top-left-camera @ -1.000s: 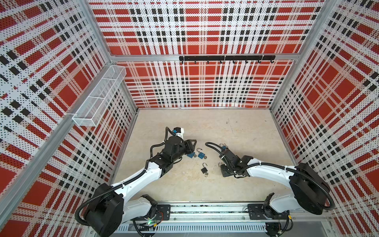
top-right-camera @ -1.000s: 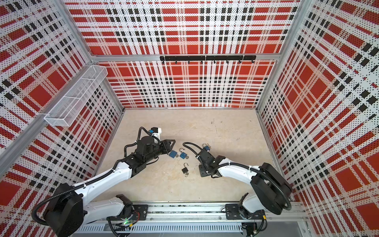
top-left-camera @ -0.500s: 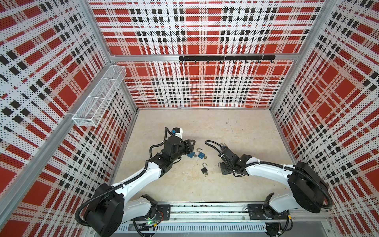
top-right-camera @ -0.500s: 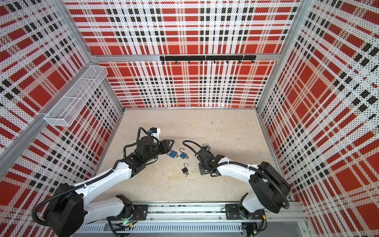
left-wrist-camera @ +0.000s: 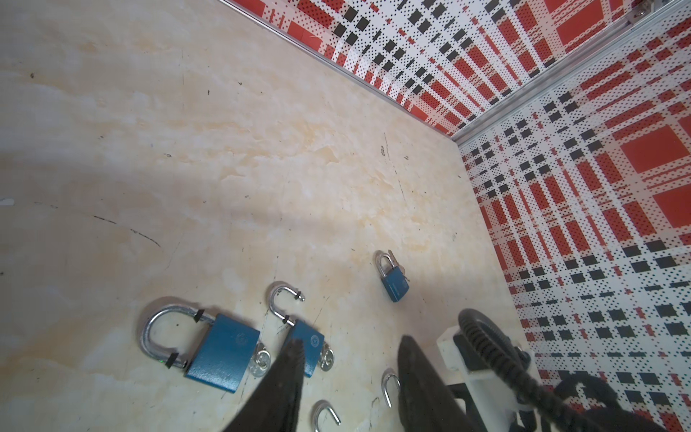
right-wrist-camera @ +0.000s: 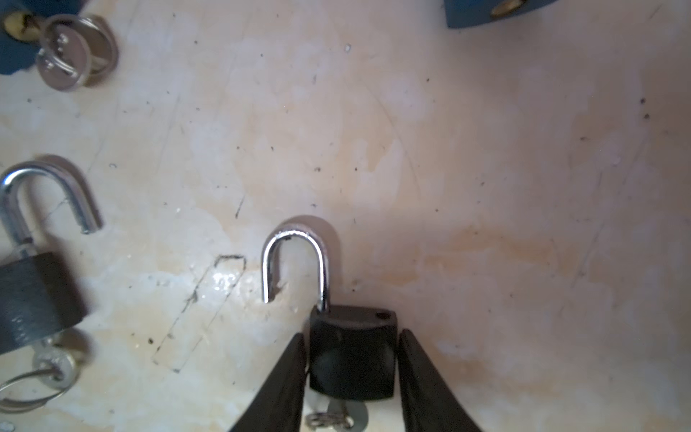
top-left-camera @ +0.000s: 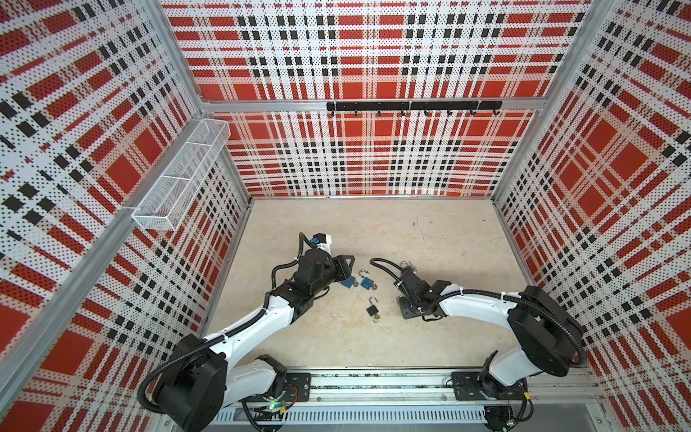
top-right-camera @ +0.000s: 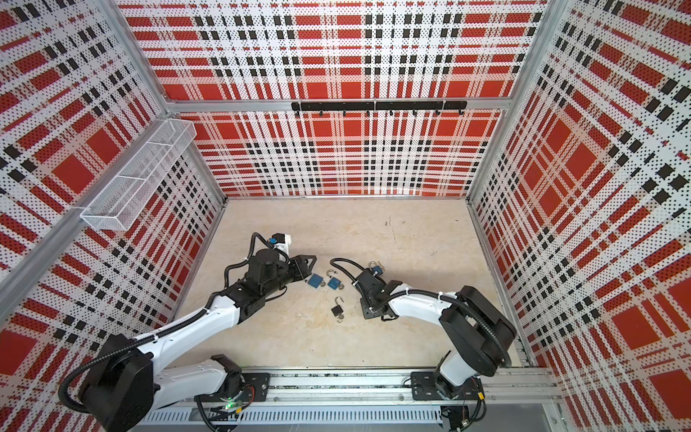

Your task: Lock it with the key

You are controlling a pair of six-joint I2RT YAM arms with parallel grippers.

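The left fingers (left-wrist-camera: pixel 284 389) are spread apart with nothing between them. They hang well above the bench (top-left-camera: pixel 374 232), at the left edge of a cluster of padlocks. Just on the near side of their tips lies the large blue padlock (left-wrist-camera: pixel 224 348), flat on the bench, with ringed keys (left-wrist-camera: pixel 260 361) at the base of its body. Just beside it on the right is the medium blue padlock (left-wrist-camera: pixel 306 340), also flat, its shackle swung open.

Nearer than these and a little further right, the loose black padlock (top-left-camera: pixel 372 310) lies by itself with its shackle open.

To its right, the right fingers (right-wrist-camera: pixel 280 389) are open around the other black padlock (right-wrist-camera: pixel 351 351), one on each side of its body. Its shackle is open, with the free end hanging clear of the body. A key (right-wrist-camera: pixel 329 419) on a ring sticks out of the bottom of the lock. Both top views hide this padlock under the fingers, but it rests on the bench.

On the far side of the right arm (top-left-camera: pixel 467 303), the small blue padlock (left-wrist-camera: pixel 394 284) lies apart from the others, its shackle shut.
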